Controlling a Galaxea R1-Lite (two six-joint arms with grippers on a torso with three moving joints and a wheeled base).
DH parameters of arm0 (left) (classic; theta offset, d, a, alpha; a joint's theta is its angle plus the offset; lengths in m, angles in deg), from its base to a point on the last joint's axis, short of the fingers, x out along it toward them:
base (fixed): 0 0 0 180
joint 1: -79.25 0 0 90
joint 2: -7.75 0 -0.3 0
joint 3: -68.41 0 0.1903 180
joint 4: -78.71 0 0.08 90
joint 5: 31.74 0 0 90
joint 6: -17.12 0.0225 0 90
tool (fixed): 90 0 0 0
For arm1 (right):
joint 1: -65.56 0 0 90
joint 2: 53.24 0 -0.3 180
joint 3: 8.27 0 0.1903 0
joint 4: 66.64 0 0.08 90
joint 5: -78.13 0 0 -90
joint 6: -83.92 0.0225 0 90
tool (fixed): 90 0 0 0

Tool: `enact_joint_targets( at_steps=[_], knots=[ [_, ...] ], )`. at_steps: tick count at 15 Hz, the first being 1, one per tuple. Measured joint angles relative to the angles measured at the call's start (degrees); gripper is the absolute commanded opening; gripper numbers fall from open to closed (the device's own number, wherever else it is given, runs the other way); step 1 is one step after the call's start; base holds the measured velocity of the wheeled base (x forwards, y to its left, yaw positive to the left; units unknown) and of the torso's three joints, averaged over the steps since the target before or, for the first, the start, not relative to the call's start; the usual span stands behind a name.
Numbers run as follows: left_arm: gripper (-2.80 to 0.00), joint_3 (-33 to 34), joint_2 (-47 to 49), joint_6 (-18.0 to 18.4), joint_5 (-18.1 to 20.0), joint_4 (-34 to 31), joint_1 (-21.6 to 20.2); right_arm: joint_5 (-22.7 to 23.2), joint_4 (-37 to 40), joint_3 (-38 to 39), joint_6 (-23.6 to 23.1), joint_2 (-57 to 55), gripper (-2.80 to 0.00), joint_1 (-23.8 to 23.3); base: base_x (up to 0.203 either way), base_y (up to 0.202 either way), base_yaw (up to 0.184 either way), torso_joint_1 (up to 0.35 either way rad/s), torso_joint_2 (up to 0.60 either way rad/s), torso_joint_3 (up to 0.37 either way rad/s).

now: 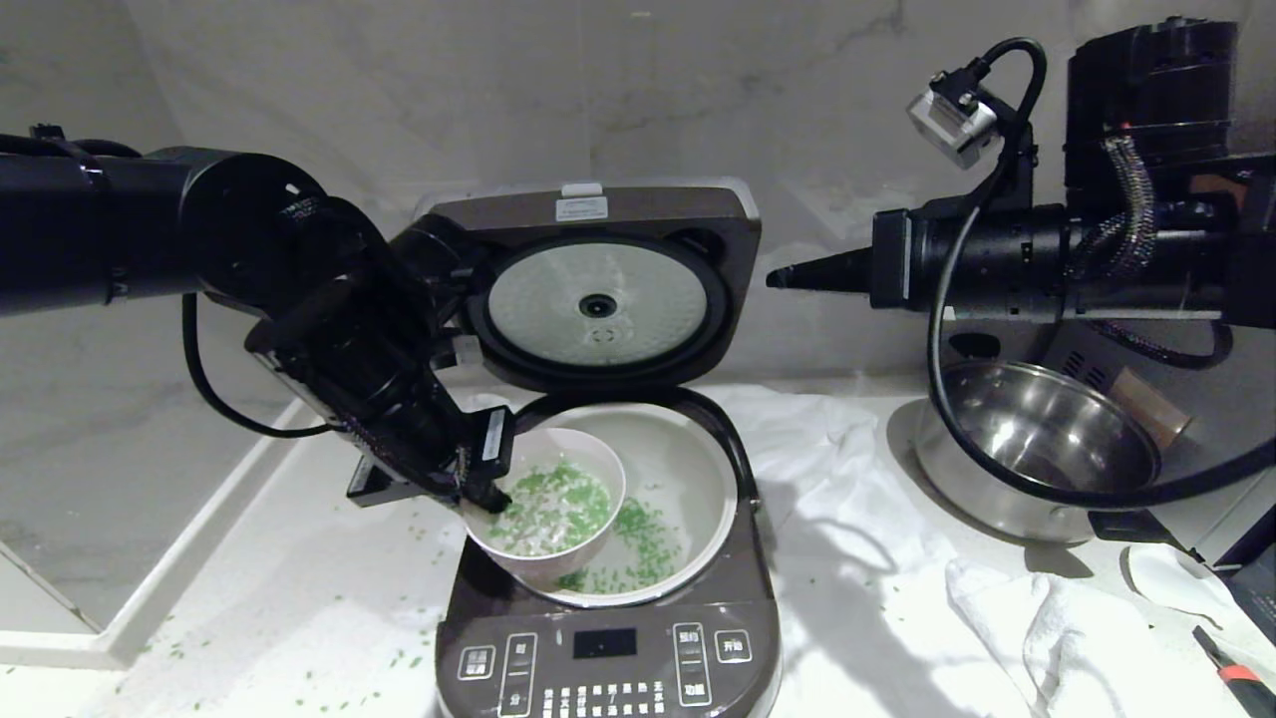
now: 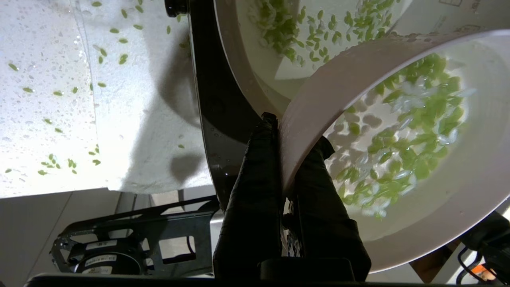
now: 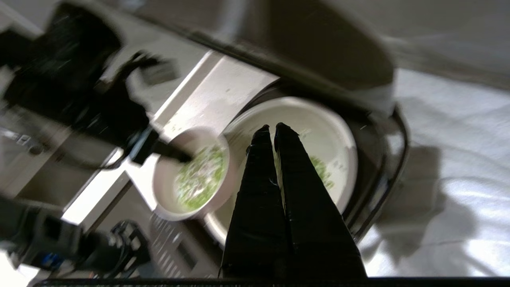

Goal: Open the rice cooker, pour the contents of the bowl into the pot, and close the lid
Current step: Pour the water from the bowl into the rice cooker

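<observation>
With the left gripper (image 2: 293,139) pinching the rim of the bowl (image 1: 546,507), one finger lies against the pink outer wall and the other inside, so the fingers (image 2: 255,167) clamp the wall between them. From that grip the bowl hangs above the near-left part of the pot (image 1: 688,479), overlapping the pot rim and tipped only slightly. Most of the contents (image 2: 414,131), green bits in water, are in the bowl; a smaller share of green bits (image 1: 638,543) lies on the pot floor.

Progress, as judged from this state:
- Opening: done. The lid (image 1: 598,289) stands upright behind the pot, silvery inner plate facing forward.
- Pouring: begun, not complete. A steeper tilt toward the pot centre appears necessary.
- Closing: not yet done.

Stray green bits (image 2: 51,161) lie scattered on the tabletop (image 1: 299,558) left of the rice cooker (image 1: 608,658), so spillage over the near edge is a risk during tipping.

The right gripper (image 3: 271,128) is held level in the air to the right of the lid, well apart from the bowl, fingers pressed together and holding nothing. A steel pan (image 1: 1037,439) and white cloth (image 1: 1037,618) lie to the right of the cooker, away from the work
</observation>
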Motion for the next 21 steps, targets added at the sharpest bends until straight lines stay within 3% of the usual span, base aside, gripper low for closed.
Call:
enact_joint_targets(
  at_steps=[5, 8, 13, 15, 18, 21],
  knots=[
    [-2.80, 0.06, -0.39, -0.22, 0.00, -0.02, 0.16, -0.09, 0.43, -8.97, 0.47, -6.82, -2.80, -2.67, 0.000, 0.000, 0.000, 0.000, 0.00, 0.000],
    [-2.80, 0.16, -0.33, -0.71, 0.11, -0.02, 0.72, -0.03, 0.51, -12.30, 3.23, -9.23, -2.80, -3.30, 0.000, 0.000, 0.000, 0.000, 0.00, 0.000],
    [-2.80, 0.46, -0.44, -0.76, -0.12, -0.07, 0.79, 0.88, 3.21, -6.98, 2.96, -4.31, -2.80, -3.41, 0.000, 0.000, 0.000, 0.000, 0.00, 0.000],
    [-2.80, 0.63, -0.55, -0.74, -0.17, -0.11, 0.68, 3.59, 5.49, -2.10, 2.97, 1.09, -2.80, -2.90, 0.000, 0.000, 0.000, 0.000, 0.00, 0.000],
    [-2.80, 0.79, -0.50, -0.78, -0.11, -0.09, 0.78, 12.35, 11.54, 1.03, 3.89, 6.05, -2.80, -0.63, 0.000, 0.000, 0.000, 0.000, 0.00, 0.000],
    [-2.80, 0.85, -0.48, -0.78, -0.09, -0.09, 0.96, 14.63, 11.67, -1.30, 6.11, 4.69, -2.80, -1.17, 0.000, 0.000, 0.000, 0.000, 0.00, 0.000]
  ],
)
